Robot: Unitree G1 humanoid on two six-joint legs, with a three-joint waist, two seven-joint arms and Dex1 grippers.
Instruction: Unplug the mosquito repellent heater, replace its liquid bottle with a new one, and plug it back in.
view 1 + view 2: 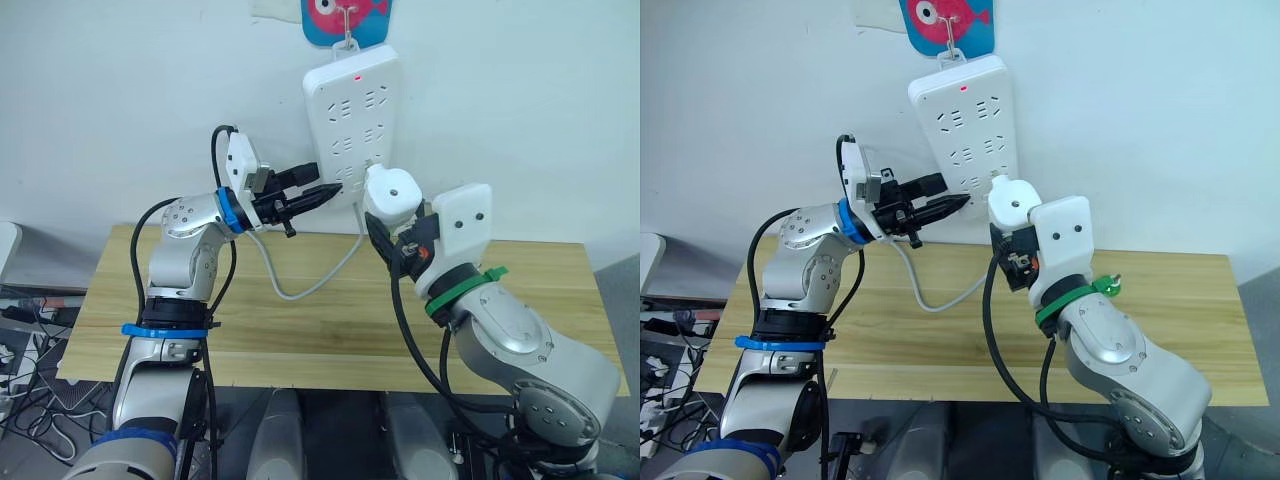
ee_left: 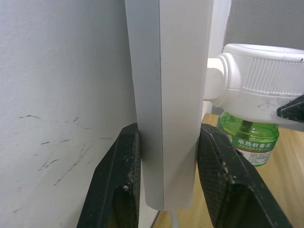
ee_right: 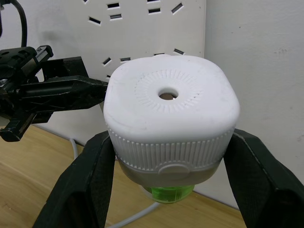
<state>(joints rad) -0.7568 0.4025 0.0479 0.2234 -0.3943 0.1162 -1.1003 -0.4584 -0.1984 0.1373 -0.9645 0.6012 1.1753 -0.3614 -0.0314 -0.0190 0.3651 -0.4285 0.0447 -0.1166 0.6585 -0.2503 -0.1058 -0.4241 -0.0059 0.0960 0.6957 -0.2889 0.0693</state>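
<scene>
You've got a wood table (image 1: 300, 320) against a white wall (image 1: 520, 110), and the power strip (image 1: 352, 110) hangs on that wall from a hook, tilted, red light on, cord (image 1: 300, 285) looping down over the tabletop. Left gripper (image 1: 322, 193) is clamped on the strip's lower edge; the left wrist view shows one finger on each face of it, so it's bracing the strip. Right gripper (image 3: 166, 161) is closed around the heater (image 3: 168, 114), fingers (image 3: 83, 183) pressed to both ribbed sides. Heater sits at the strip's lower right w/ its plug neck reaching the strip face, so it looks still plugged in or only just seated; can't tell if the prongs are fully home. Green bottle (image 2: 249, 137) hangs under the heater, liquid level looks high. Judging by that, you're either at the unplug step or the final plug-in; can't say which from here. Either way the next move runs along the prong axis, straight off or onto the strip face, w/ the left grip holding firm so the hanging strip doesn't swing or lift off the hook. Avoid twisting the heater sideways.
</scene>
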